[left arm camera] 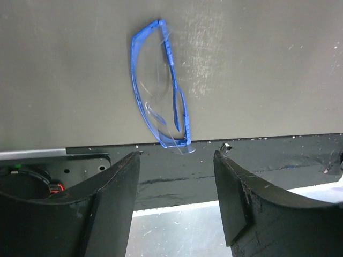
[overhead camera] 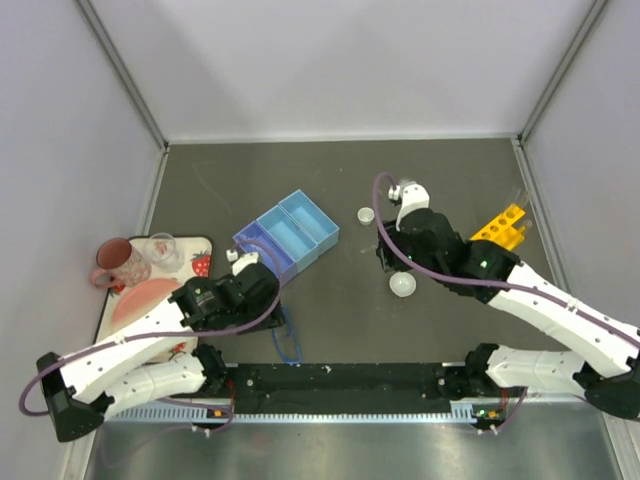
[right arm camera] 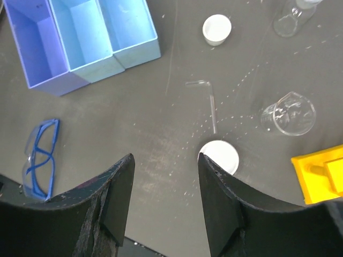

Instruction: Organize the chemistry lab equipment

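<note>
**Both arms hovering with empty jaws, goggles and dish waiting below**

The left gripper [left arm camera: 177, 159] is holding its jaws apart with nothing between them. Just beyond the tips, and lower down, the goggles [left arm camera: 154, 88] are lying on the table [left arm camera: 257, 64], untouched, one end toward the gap. That placement suggests the arm is lining up on the thin blue frame, which looks like the only part narrow enough to pinch. The left arm is reaching in from its base, elbow folded, wrist tipped downward well above the surface.

The right gripper [right arm camera: 165, 160] is also standing open and empty. A white dish [right arm camera: 220, 156] is sitting just off the tip of the finger on the right of the wrist view, apart from it and probably the next pick. Past the dish, straight ahead of the jaws, a bent clear tube [right arm camera: 211, 104] is lying flat. A beaker [right arm camera: 289, 113] is resting on its side further out on the same side, and the yellow rack [right arm camera: 321, 174] is beyond that. Far ahead, a second dish [right arm camera: 217, 29] is standing alone. Ahead and across on the other finger's side, the blue tray [right arm camera: 99, 69] is showing three bare compartments, apparently meant to take the sorted pieces. The right arm is stretching diagonally toward the middle, wrist bent down.
</note>
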{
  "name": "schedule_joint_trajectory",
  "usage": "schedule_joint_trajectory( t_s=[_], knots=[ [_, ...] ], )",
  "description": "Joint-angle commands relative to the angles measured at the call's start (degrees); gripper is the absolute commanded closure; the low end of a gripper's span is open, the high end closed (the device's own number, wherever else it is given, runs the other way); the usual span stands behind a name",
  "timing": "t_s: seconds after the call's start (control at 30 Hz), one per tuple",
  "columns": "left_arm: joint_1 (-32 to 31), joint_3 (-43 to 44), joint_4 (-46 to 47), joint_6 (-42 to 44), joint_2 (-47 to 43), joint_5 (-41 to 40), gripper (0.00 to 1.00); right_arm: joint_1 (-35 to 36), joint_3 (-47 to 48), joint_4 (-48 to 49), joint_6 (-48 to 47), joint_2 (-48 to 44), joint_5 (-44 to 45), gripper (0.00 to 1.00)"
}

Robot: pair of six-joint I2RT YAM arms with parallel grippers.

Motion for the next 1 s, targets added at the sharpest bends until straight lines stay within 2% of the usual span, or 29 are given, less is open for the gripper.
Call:
schedule_joint_trajectory(
  t_s=[0.0, 0.27, 0.43, 0.73, 0.97],
  knots=[
    [-5.5, -1.2, -2.6, -12.9, 2.2, -5.0, 0.37, 2.9, -1.8, 0.8, 2.6, -3.4, 1.0, 0.48],
    [-7.0, -1.9, -4.2, -19.6, 11.3, -10.4, 0.37, 5.3, -6.4, 1.9, 3.3, -7.3, -0.1, 0.49],
    [-7.0, -2.6, -3.5, -21.8, 14.4, -10.3, 0.38, 5.3, -8.3, 1.9, 3.1, -9.4, -0.5, 0.49],
    [-6.9, -3.9, -1.5, -23.0, 17.4, -12.9, 0.43, 5.4, -9.2, 2.6, 2.6, -9.9, -1.5, 0.49],
    [-6.5, -0.6, -1.3, -20.9, 22.1, -15.9, 0.44, 5.3, -10.4, 3.0, 2.2, -10.5, -1.6, 0.49]
  ],
)
